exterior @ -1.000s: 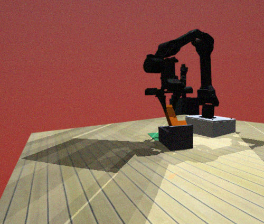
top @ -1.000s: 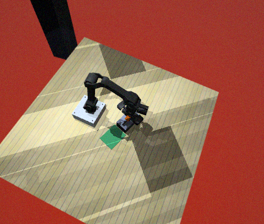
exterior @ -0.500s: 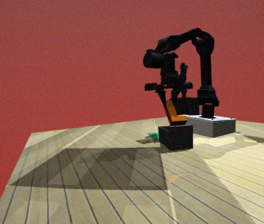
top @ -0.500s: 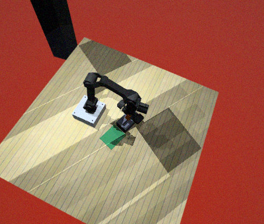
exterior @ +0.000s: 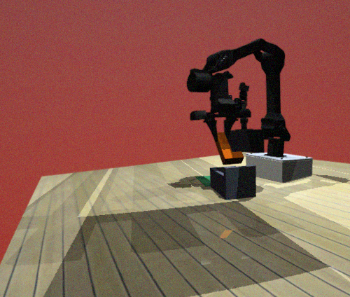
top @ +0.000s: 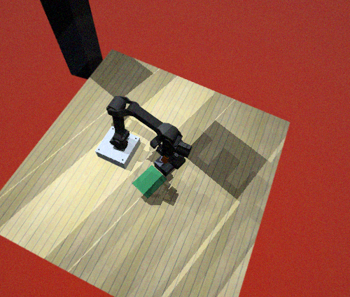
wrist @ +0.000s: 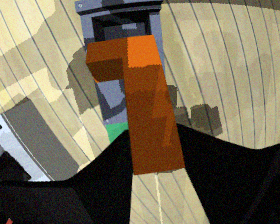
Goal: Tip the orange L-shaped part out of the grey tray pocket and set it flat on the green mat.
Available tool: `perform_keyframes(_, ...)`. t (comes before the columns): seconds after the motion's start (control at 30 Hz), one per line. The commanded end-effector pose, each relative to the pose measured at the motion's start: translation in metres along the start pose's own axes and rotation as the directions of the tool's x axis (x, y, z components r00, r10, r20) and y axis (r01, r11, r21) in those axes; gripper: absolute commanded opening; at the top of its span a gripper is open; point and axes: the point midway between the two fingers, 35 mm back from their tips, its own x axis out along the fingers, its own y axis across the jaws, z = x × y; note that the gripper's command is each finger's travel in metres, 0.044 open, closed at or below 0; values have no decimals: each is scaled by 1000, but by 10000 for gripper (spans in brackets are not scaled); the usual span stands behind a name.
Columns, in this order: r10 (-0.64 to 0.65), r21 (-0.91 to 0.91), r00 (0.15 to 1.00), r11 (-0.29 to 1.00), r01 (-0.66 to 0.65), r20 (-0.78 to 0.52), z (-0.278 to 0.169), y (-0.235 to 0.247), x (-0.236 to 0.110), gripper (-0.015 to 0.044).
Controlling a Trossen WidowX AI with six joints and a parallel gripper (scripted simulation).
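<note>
The gripper [exterior: 220, 130] is clamped on one end of the orange part [exterior: 227, 148]; the part hangs tilted below it, L-end lowest, clear above the tray [exterior: 233, 181]; the green mat [top: 149, 180] lies just beside the tray, under the gripper's near side

One orange L-shaped part [exterior: 227, 149], one grey tray [exterior: 234, 181], one green mat [top: 149, 180], one arm [top: 142, 117], one base block [top: 108, 152]
</note>
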Motion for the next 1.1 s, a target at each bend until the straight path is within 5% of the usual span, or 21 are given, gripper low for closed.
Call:
perform_keyframes(0.0,-5,-4,1000,1000,5,-1,-16,1,0,0)
perform_keyframes(1.07,-3,-4,1000,1000,3,-12,-132,12,0,0)
